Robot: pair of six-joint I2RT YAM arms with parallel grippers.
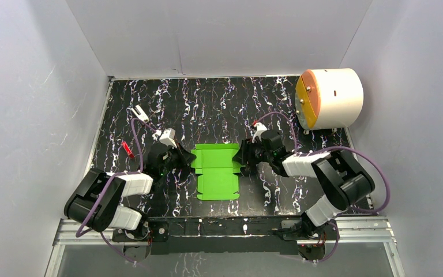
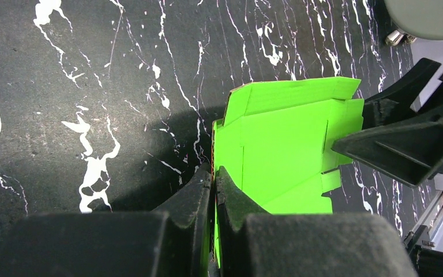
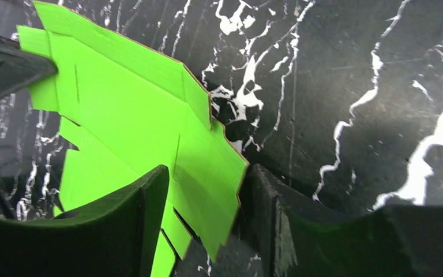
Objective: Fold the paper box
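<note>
**Early fold: left arm pins the sheet, right arm about to take the opposite edge**

The black marbled table carries the work. The white cylinder stands well off beyond the right arm and plays no part.

The paper box is not yet a box. It is a green die-cut sheet lying mostly flat, directly between the two tools, with its notched tabs toward each of them.

The left gripper is pinched tight on the sheet's near edge, and the card shows as a thin green line between its closed fingers. In the left wrist view, the long flap ahead and to the right of that tool's fingers tilts up along its crease, while the main panel below it in the view lies low.

The right gripper stands wide and holds nothing. One finger hangs over the card and the other is just past its edge, over bare table, so the tabbed side sits inside the gap. I cannot tell whether either finger touches the card.

I judge this an early step: one side is anchored and the other is about to be taken, with no wall locked.

The next move calls for the right jaws to close on that edge without crushing the tabs. They would then lift or turn it along the crease while the left grip holds the sheet against sliding.
</note>
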